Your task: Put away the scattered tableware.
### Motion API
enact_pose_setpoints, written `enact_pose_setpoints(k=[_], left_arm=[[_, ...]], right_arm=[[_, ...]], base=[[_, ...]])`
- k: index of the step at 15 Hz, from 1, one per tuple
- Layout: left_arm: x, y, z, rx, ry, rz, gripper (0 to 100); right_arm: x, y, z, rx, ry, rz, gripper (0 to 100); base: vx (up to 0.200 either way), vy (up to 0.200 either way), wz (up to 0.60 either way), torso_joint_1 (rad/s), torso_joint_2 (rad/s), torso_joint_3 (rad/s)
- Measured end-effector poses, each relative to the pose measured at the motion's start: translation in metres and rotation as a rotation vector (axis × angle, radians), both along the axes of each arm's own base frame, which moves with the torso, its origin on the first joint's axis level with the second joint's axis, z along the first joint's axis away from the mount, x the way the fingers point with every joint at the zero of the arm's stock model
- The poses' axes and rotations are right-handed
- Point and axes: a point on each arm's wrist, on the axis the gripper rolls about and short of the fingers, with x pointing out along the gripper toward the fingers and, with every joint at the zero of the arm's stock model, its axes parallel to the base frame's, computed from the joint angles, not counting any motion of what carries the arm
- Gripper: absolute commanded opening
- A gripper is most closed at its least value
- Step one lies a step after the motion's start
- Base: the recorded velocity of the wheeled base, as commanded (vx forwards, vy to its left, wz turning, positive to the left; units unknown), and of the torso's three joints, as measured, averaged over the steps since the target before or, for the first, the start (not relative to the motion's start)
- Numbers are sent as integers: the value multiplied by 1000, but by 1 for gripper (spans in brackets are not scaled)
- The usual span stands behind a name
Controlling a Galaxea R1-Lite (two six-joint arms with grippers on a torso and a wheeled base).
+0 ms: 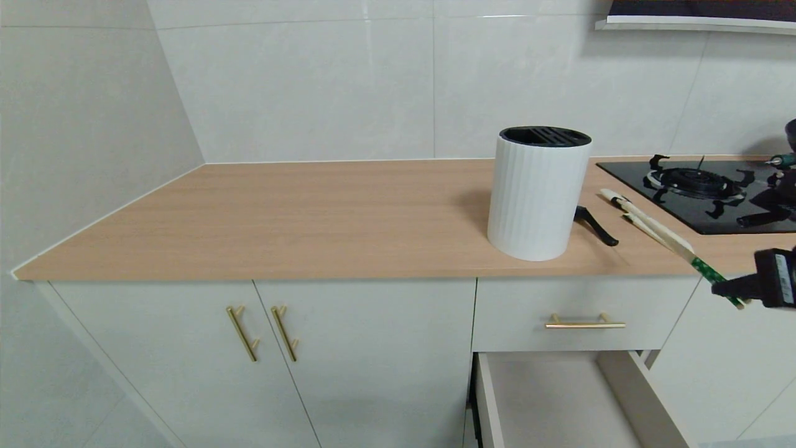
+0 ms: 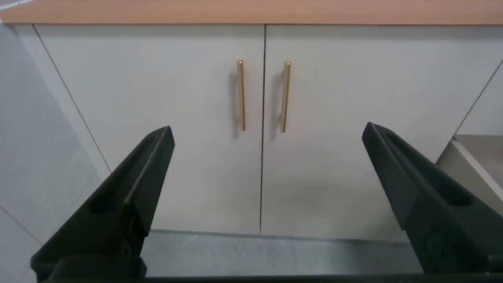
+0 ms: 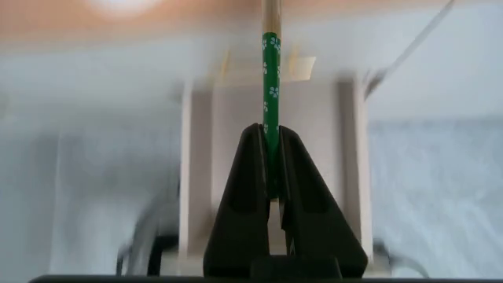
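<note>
Two grippers noted. Left gripper [image 2: 267, 132] hangs low facing the cabinet doors [image 2: 330, 157], jaws wide apart. Right gripper [image 1: 731, 290], just off the countertop's [image 1: 311, 218] front edge, clamps the chopsticks [image 1: 659, 230] by their green patterned end. Cream shafts slant away over the countertop, tips near the white holder [image 1: 536, 199].

We see a home kitchen: a wood-topped table [image 1: 280, 218] runs along white wall tiles [image 1: 311, 81], with a black gas hob [image 1: 696, 183] set into it. Below are white cupboard doors [image 1: 186, 373] with brass handles [image 1: 242, 333] and an open drawer [image 1: 559, 398].
</note>
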Motion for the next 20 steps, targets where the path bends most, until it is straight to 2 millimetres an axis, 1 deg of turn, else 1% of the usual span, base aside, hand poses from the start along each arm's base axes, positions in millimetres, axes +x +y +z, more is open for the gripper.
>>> enact_pose_setpoints(k=[1, 2, 3, 5, 7, 9, 16, 20], left_arm=[[0, 0, 0, 0, 0, 0, 100], [0, 0, 0, 0, 0, 0, 100], [0, 0, 0, 0, 0, 0, 100], [0, 0, 0, 0, 0, 0, 100], [0, 0, 0, 0, 0, 0, 100], [0, 0, 0, 0, 0, 0, 100], [0, 0, 0, 0, 0, 0, 100], [0, 0, 0, 0, -1, 0, 100]], right_arm=[[-18, -1, 0, 6, 40, 47, 0], [-30, -1, 0, 1, 55, 84, 0], [-37, -1, 0, -18, 61, 112, 0], [-50, -2, -7, -70, 147, 198, 0], [-51, -1, -12, -69, 202, 260, 0], [-42, 3, -20, -56, 259, 293, 0], [8, 15, -69, -52, 532, 339, 0], [23, 21, -86, -56, 598, 352, 0]], base=[[0, 0, 0, 0, 0, 0], [0, 0, 0, 0, 0, 0], [0, 0, 0, 0, 0, 0], [0, 0, 0, 0, 0, 0], [0, 0, 0, 0, 0, 0], [0, 0, 0, 0, 0, 0], [0, 0, 0, 0, 0, 0], [0, 0, 0, -38, 92, 59]])
